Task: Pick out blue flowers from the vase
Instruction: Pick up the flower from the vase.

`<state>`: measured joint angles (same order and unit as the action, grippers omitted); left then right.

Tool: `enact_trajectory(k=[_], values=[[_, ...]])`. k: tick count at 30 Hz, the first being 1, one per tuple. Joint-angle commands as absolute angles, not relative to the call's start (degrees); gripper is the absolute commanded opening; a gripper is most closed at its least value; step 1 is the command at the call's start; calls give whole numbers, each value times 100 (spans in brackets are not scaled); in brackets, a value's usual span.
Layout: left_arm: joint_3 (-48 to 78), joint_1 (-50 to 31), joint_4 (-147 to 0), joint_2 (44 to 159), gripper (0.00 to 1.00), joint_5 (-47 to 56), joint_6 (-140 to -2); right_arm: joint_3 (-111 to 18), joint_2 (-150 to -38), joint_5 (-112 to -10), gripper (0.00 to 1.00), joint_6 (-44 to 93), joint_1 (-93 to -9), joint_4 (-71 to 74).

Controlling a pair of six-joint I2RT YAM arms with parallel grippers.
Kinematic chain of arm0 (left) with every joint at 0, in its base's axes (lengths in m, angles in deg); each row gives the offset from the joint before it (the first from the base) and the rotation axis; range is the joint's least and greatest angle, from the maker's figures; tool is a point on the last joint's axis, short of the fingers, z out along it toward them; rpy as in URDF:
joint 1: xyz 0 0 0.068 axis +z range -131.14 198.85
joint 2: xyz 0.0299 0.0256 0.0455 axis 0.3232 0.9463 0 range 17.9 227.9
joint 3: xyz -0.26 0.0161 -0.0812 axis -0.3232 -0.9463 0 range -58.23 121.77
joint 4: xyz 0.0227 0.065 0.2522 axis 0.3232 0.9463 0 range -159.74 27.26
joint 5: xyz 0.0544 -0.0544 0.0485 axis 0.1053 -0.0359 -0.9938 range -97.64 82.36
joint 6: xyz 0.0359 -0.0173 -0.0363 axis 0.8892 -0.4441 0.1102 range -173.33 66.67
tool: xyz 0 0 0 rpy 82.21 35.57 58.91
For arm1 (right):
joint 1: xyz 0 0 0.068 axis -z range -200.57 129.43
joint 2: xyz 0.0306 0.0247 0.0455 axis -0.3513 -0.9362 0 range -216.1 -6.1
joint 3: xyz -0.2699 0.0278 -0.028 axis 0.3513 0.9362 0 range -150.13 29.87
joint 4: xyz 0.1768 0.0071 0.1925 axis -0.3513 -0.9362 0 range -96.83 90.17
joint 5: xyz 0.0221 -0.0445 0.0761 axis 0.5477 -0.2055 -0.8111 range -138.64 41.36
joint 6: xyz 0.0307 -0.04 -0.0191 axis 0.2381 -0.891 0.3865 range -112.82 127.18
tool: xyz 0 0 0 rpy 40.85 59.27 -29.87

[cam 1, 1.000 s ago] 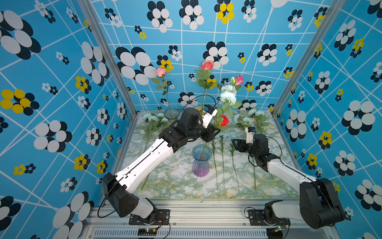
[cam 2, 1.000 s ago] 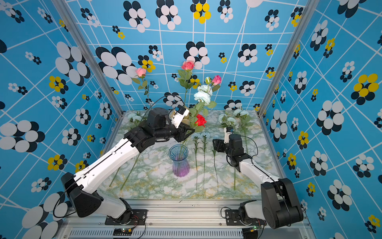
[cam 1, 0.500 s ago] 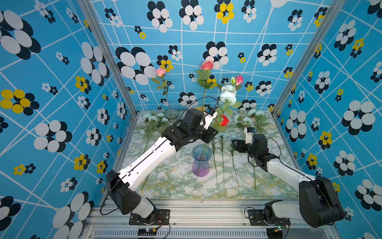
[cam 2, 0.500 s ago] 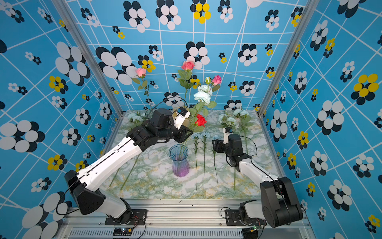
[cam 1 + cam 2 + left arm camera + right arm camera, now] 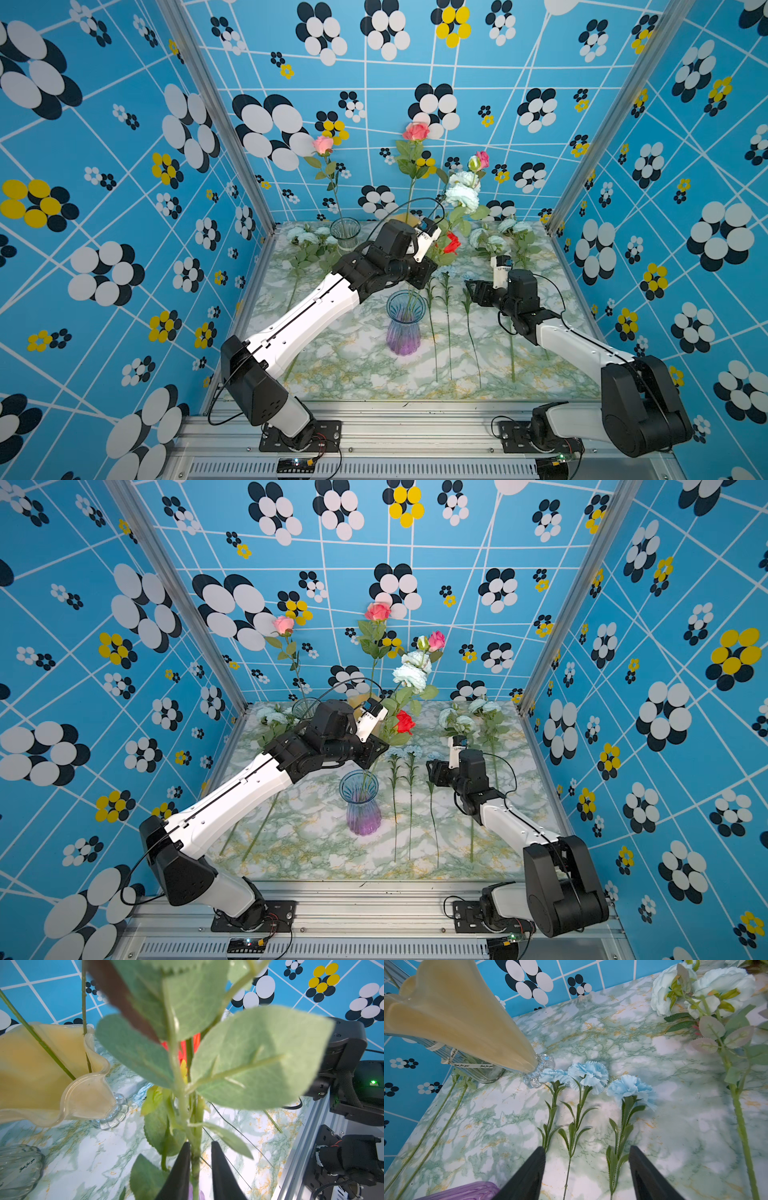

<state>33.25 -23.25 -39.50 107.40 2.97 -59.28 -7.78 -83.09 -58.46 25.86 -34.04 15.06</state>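
Red rose (image 5: 181,1053) mostly behind blue flowers' (image 5: 460,194) blurred leaves (image 5: 255,1057); cream vase (image 5: 41,1064) partly off-frame.

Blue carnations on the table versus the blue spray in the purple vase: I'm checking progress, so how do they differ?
The blue carnations lie flat on the table, side by side; the blue spray stands upright in the purple vase. The carnations are small single ruffled blooms on thin stems; the spray carries bigger, paler blooms and broad leaves. Both are pale blue on green stems.
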Motion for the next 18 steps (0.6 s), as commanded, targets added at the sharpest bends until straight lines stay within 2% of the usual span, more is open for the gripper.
enact_trajectory(k=[1, 5, 12, 18], values=[[3487, -2360, -3977, 10769, 16, 190, -5860, -872, -8340, -5989, 67, 2515, -3454, 1690], [3428, -2367, -4059, 10724, 8, 210, -5886, -897, -8386, -6007, 66, 2522, -3463, 1686], [3423, -2429, -4116, 10570, 0, 291, -5886, -887, -8377, -5980, 66, 2516, -3463, 1678], [3399, -2433, -4124, 10292, 0, 359, -5886, -941, -8444, -5989, 66, 2508, -3459, 1646]])
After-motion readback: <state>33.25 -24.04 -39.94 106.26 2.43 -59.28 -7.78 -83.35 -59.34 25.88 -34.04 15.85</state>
